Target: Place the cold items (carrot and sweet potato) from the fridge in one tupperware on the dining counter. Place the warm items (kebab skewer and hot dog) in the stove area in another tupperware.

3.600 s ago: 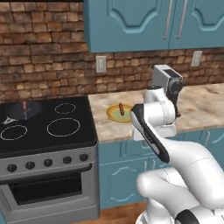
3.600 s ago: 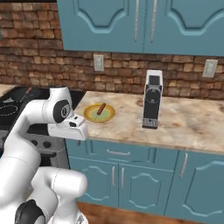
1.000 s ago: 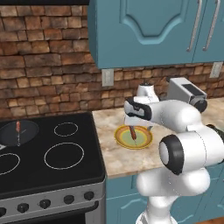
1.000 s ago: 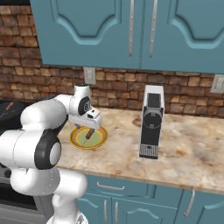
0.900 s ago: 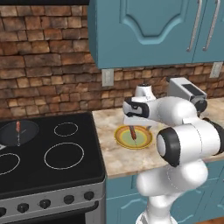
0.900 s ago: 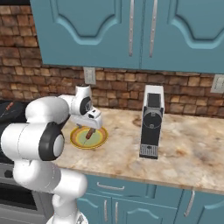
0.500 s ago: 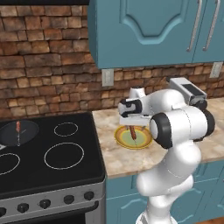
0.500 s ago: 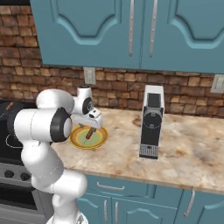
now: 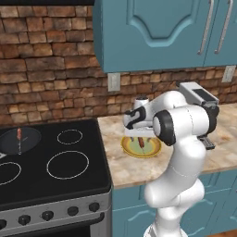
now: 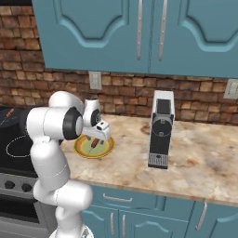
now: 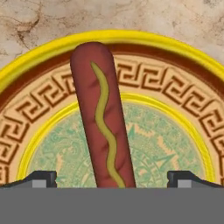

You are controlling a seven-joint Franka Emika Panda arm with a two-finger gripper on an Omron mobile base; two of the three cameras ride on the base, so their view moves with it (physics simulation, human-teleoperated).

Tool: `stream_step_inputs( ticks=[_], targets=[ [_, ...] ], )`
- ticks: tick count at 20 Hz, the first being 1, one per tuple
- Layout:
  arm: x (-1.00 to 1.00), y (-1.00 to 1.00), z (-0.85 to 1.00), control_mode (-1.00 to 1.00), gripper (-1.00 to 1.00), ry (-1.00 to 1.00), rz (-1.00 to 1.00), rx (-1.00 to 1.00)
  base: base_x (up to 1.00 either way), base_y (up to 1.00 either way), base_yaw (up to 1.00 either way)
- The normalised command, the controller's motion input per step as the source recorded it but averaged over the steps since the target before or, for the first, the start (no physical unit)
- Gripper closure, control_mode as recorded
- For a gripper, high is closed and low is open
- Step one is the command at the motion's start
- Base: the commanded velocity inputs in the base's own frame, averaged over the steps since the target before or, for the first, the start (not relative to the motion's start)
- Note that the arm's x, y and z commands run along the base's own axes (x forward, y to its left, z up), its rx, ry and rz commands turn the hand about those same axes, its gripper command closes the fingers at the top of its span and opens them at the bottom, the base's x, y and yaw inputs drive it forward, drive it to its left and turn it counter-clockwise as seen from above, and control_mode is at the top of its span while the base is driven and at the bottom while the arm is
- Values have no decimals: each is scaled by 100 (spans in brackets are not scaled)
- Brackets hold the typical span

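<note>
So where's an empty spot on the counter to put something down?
Bare counter lies right of the coffee machine, and a smaller patch between it and the plate. The plate is crowded: the hot dog lies on it with the open gripper just above.

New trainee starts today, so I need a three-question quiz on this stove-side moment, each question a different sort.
1. True or false: the gripper is shut on the hot dog.
2. The hot dog lies on: A) the cooktop B) the yellow-rimmed plate C) the coffee machine
3. What runs along the hot dog's top?

Key: 1 false, its jaws stand open on either side of it. 2 B. 3 a wavy mustard line.
</note>
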Motion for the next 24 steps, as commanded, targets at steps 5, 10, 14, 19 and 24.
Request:
stream_step_inputs(
  ticks=[5, 10, 14, 19, 24],
  targets=[
    [0, 0, -23, -100, -100, 0, 0, 0, 0, 0, 0],
    [0, 0, -15, -100, 100, 0, 0, 0, 0, 0, 0],
    [-3, 0, 0, -100, 100, 0, 0, 0, 0, 0, 0],
    [-68, 0, 22, -100, 100, -3, 0, 0, 0, 0, 0],
    [-100, 0, 79, -100, 100, -12, -2, 0, 0, 0, 0]
  ],
)
